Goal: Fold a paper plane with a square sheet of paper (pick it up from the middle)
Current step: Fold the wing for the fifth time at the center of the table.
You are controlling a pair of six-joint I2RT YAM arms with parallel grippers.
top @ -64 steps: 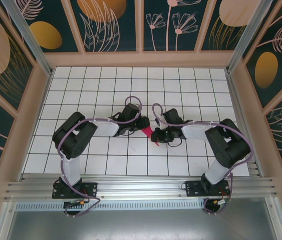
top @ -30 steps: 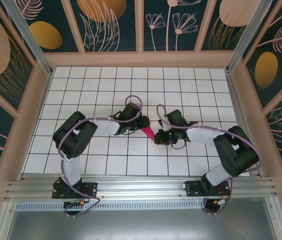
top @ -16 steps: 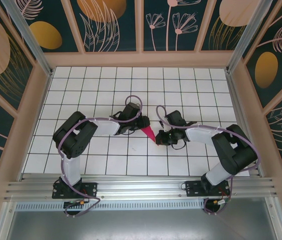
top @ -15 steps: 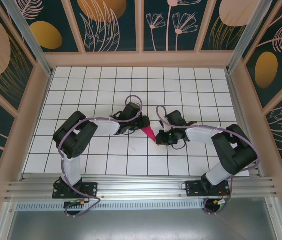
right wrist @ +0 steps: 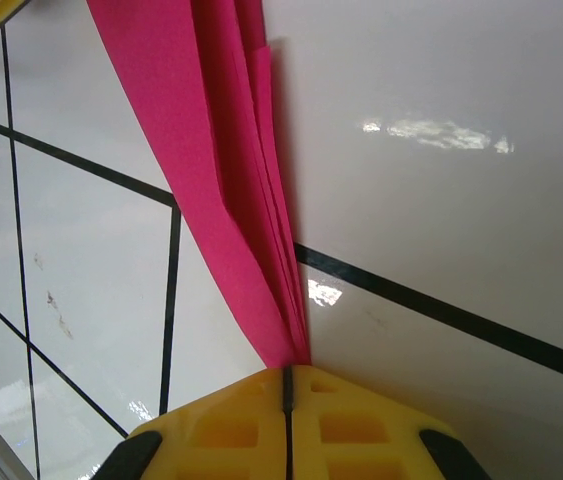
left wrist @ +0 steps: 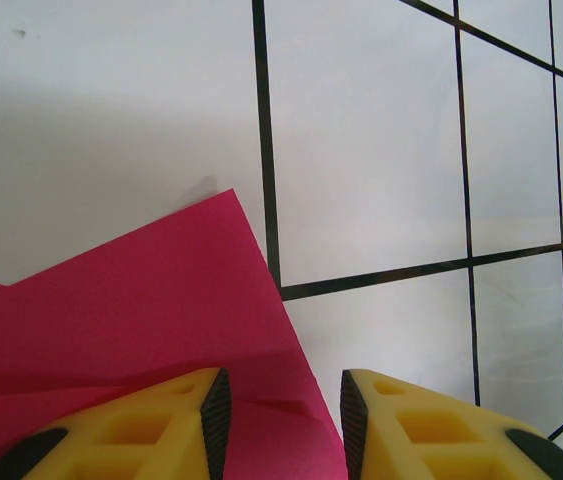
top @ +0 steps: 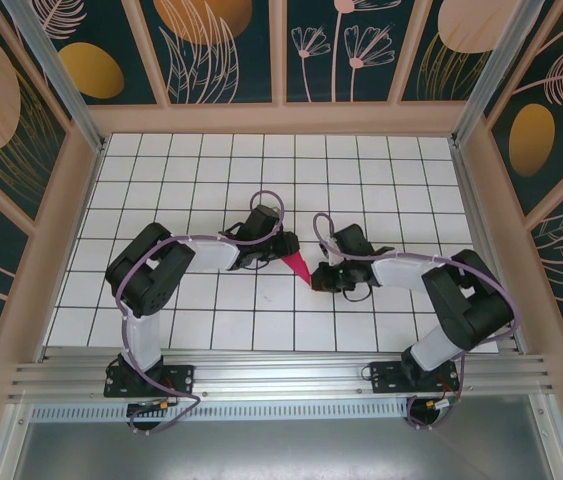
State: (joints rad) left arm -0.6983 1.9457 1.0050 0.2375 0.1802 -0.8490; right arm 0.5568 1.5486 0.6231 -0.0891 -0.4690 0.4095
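Observation:
The magenta-pink paper (top: 296,265) is folded into a narrow, pointed, layered paper plane shape and lies on the tiles between the two grippers. My right gripper (top: 318,281) is shut on its pointed tip; in the right wrist view the stacked folds (right wrist: 226,150) run straight into the closed gripper (right wrist: 287,385). My left gripper (top: 281,250) sits at the wide end. In the left wrist view its gripper (left wrist: 284,420) stands apart, with the paper's flap (left wrist: 141,330) lying under the left finger (left wrist: 176,425) and its edge crossing the gap.
White tiles with black grid lines (top: 261,180) cover the table. Wooden frame rails (top: 281,118) and patterned walls close off the back and sides. A metal rail (top: 281,362) runs along the near edge by the arm bases.
The right arm's elbow has swung outward and its wrist has dropped slightly, its closed fingers sliding along the paper to the tip. The left arm and the paper have hardly moved.

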